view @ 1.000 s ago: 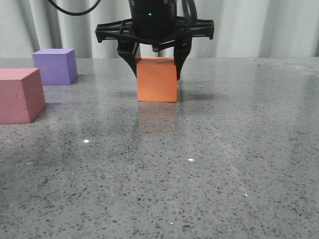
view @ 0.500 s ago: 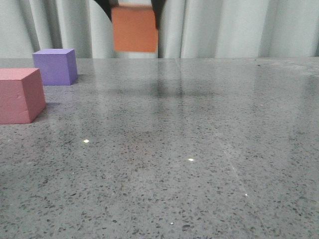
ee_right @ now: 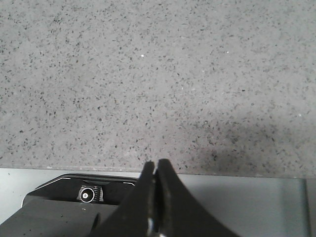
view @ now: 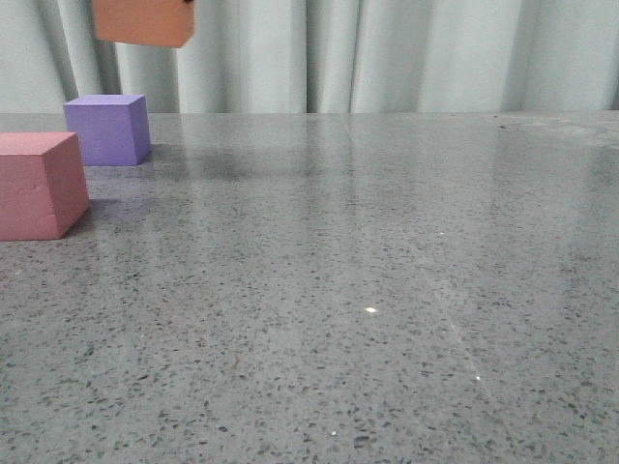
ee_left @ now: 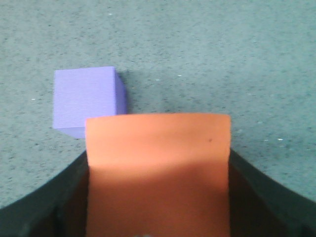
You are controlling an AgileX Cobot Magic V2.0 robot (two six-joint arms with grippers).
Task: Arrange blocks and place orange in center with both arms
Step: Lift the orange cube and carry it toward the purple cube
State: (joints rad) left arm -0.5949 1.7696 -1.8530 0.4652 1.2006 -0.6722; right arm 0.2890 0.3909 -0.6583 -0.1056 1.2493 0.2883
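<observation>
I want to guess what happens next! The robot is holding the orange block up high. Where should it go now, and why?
Probably down and a little forward, into the bare stretch of table between the others. The left gripper holds the orange block high in the air, above the purple block, while the pink block sits nearer the camera. Orange belongs in the middle.
</observation>
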